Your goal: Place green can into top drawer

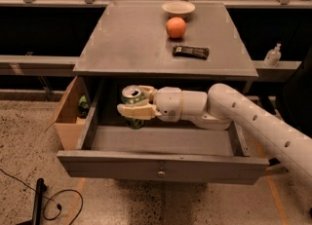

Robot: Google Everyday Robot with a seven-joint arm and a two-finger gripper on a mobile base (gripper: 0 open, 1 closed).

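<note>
Clock reference: 12 o'clock is the far edge of the table top, 6 o'clock the near side.
Surface: grey table top (131,44), flat and matte. It carries a pale bowl (178,8) near the 12 o'clock edge, an orange (176,27) just at 6 o'clock of the bowl, and a dark flat bar (190,51) at 4 o'clock of the orange.
Room: speckled floor (29,136) with a black cable (53,204) at 7 o'clock of the drawer. A tan plywood box (66,121) stands against the drawer's 9 o'clock side with a small dark-green object (83,104) inside. A clear bottle (273,56) sits on a ledge at 3 o'clock of the table.
Top drawer (161,166): pulled out toward 6 o'clock, with its interior exposed. The round knob (161,173) is centred on the front panel.
Green can (131,93), axis: long axis vertical, with the silver pull-tab top facing up.
Green can, location: inside the drawer opening at its far left, about 11 o'clock of the drawer floor and below the table's front edge. I cannot tell whether its base touches the floor.
My gripper (135,104): clamped on the green can, one finger on each side of its body.
Can relative to gripper: between my fingers, at the 9 o'clock end of my wrist.
My arm (253,121): enters from 4 o'clock and reaches toward 9 o'clock across the drawer.
</note>
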